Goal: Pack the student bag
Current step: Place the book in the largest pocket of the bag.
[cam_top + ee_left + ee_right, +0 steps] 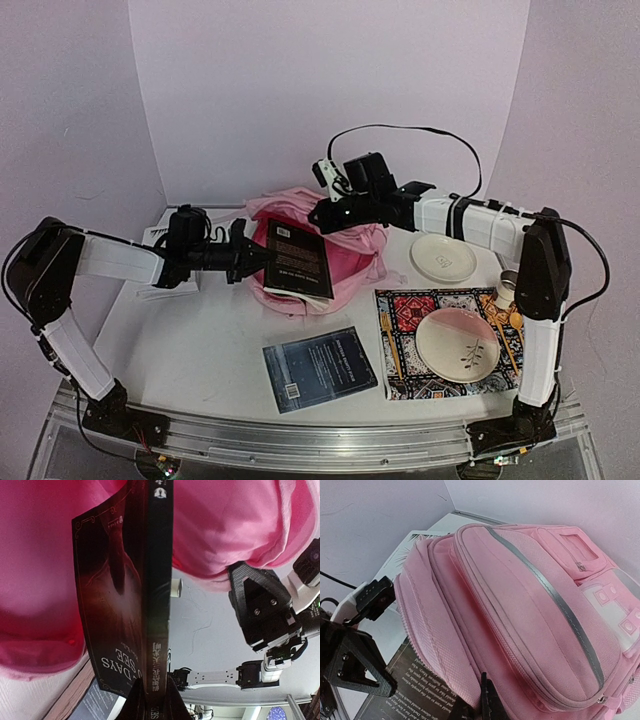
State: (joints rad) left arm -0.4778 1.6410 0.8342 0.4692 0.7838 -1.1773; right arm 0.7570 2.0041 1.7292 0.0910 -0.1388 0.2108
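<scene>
I see the student bag [352, 262] lying at the back middle of the table [220, 330], against the rear wall, with its pocket side up. My left tool [258, 262] is clamped on the left edge of a black paperback book [297, 258] and holds it over the near left part of the bag. In the left wrist view the spine points at the camera and pink fabric fills the space behind it.

My right tool [320, 214] reaches from the right and sits low at the bag's top edge. Its fingers are cut off at the bottom of the right wrist view, so I cannot tell if they are apart or together.

A second, dark blue book [320, 368] lies flat on the table in front of the bag, apart from it. To the right there is a white plate [443, 257] just beside the bag. Nearer lies a patterned placemat [400, 310] that carries a pink and white plate [458, 338]. A white printed sheet [420, 540] lies to the left of the bag.
</scene>
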